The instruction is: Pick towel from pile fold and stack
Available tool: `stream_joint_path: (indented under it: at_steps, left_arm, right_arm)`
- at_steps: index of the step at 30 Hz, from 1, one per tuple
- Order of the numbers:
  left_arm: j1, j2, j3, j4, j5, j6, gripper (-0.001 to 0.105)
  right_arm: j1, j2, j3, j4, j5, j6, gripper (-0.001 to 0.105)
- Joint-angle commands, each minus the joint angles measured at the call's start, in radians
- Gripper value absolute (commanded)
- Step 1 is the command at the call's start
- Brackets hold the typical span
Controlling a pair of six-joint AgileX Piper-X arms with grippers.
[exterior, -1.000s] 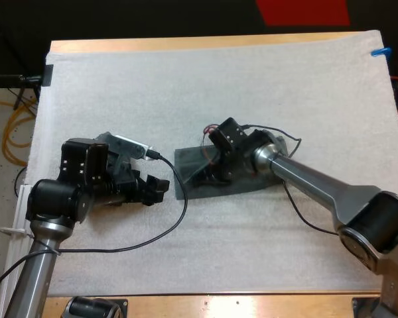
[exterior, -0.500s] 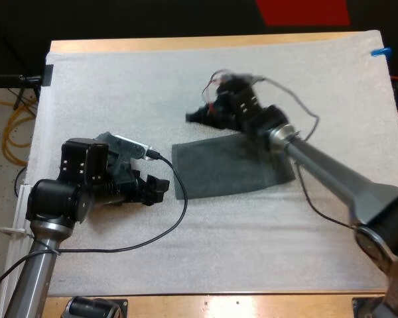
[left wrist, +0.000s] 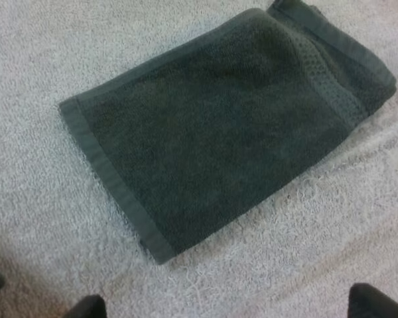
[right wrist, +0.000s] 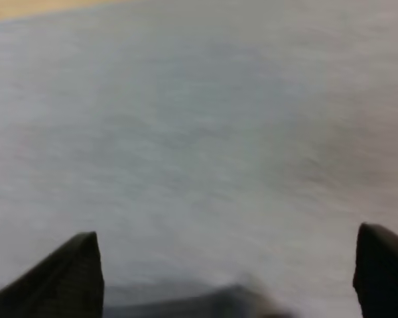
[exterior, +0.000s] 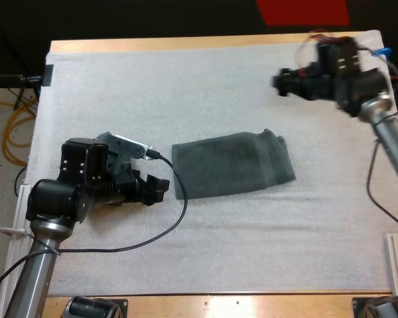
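White mat surface [exterior: 186, 79]: folded towel [exterior: 232, 173] lies flat just ahead of spread left claw [exterior: 160, 188], well apart from spread right claw [exterior: 280, 82]. Fold looks partly done; more folding and stacking remain.

Left arm [exterior: 36, 278]: silver tubular link, black rounded joint housing, pale screws on black wrist block. Right arm [exterior: 391, 142]: same finish. Fingertips [right wrist: 76, 271] black, wedge-shaped.

High view: from rear, forward-down over mat [exterior: 186, 79]. Left wrist: close on towel [left wrist: 219, 126], shared with high. Right wrist: near mat.
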Motion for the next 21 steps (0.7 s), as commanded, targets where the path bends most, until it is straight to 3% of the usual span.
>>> stream_joint_path:
  at_steps: [1,6,9,12,16,21]
  left_arm:
    - [-0.004,-0.006,-0.001,-0.004,0.006,-0.006,0.069]
    - [-0.004,-0.006,-0.001,-0.030,0.006,-0.097,0.069]
    - [-0.004,-0.006,-0.001,-0.070,0.006,-0.165,0.069]
    - [-0.004,-0.006,-0.001,-0.105,0.006,-0.221,0.069]
    - [-0.004,-0.006,-0.001,-0.113,0.013,-0.229,0.069]
    - [-0.004,-0.006,-0.001,-0.109,0.036,-0.229,0.069]
  right_arm:
    - [-0.025,-0.013,-0.006,0.061,-0.012,-0.042,0.074]
    - [-0.131,-0.009,0.023,0.200,-0.027,-0.172,0.074]
    - [-0.166,-0.009,0.078,0.197,-0.117,-0.194,0.074]
    - [-0.178,-0.009,0.163,0.148,-0.195,-0.194,0.074]
    - [-0.174,0.005,0.281,0.060,-0.290,-0.187,0.074]
    - [-0.173,0.076,0.361,-0.039,-0.435,-0.101,0.074]
